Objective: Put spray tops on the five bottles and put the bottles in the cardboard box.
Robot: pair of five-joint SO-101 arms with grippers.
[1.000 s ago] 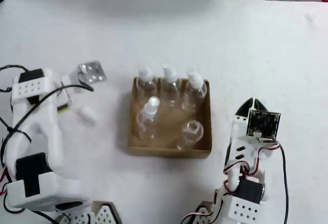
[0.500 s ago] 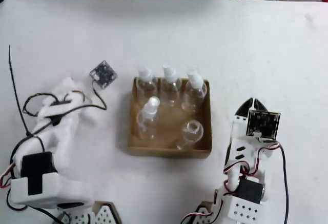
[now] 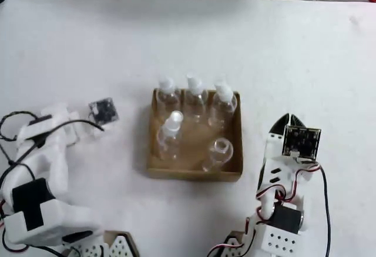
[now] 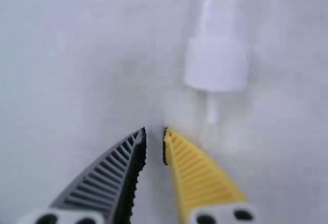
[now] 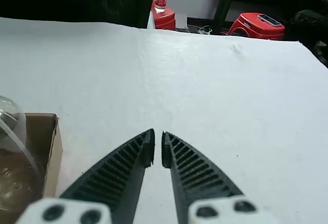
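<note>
Operator: Where do the bottles stand?

Spotter: Your cardboard box (image 3: 194,175) sits at the centre of the high view with all five inside. Three capped bottles (image 3: 195,99) line its upper wall. A fourth capped bottle (image 3: 170,132) stands at its lower left. The uncapped bottle (image 3: 218,150) is at the box's lower right, its neck bare.

Operator: And the last top?

Spotter: The loose spray top (image 4: 216,70) lies on the white surface (image 3: 294,45) just ahead of your left end effector (image 4: 154,131), nearer the yellow finger (image 4: 197,178), and nothing grips it. That end effector is narrowed to a thin slit with nothing between the fingers. Your left arm (image 3: 41,169) lies at the lower left of the high view, left of the box and apart from it.

Operator: The right side?

Spotter: Your right end effector (image 5: 158,137) is likewise drawn almost together and empty. It sits over bare surface at the lower right of the high view, just beside the box's right wall without touching it. Its own camera catches the box's corner and the rounded side of a clear bottle.
</note>
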